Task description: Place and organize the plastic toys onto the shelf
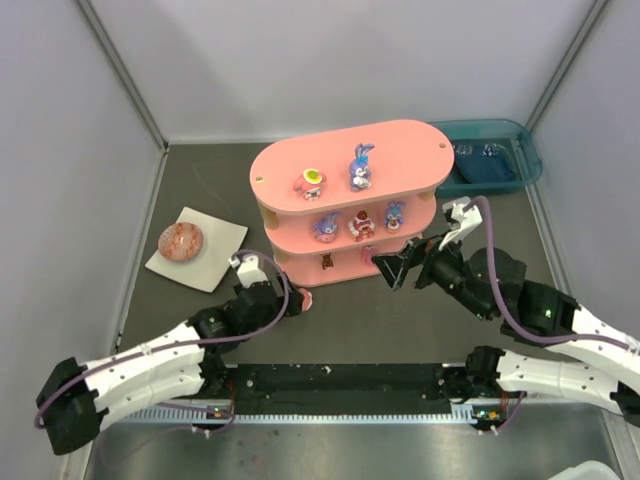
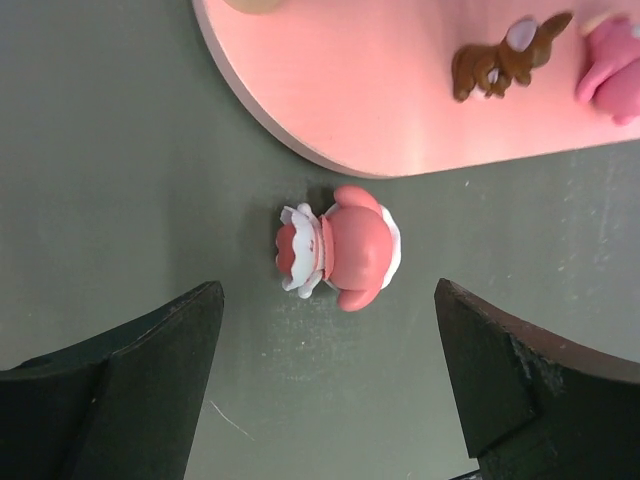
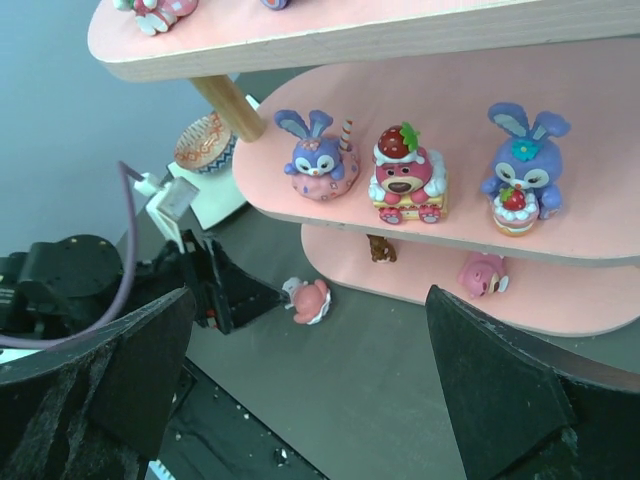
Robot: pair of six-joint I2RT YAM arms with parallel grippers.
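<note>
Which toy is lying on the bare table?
The pink figurine with the white frill, before the open left claw; the other figurines sit on the shelf.

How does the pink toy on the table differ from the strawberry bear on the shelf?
The pink toy lies tipped over on the table; the bear stands upright on the shelf, middle tier. The pink toy has a white frill; the bear has a strawberry on top. Both are small, glossy and pinkish.
</note>
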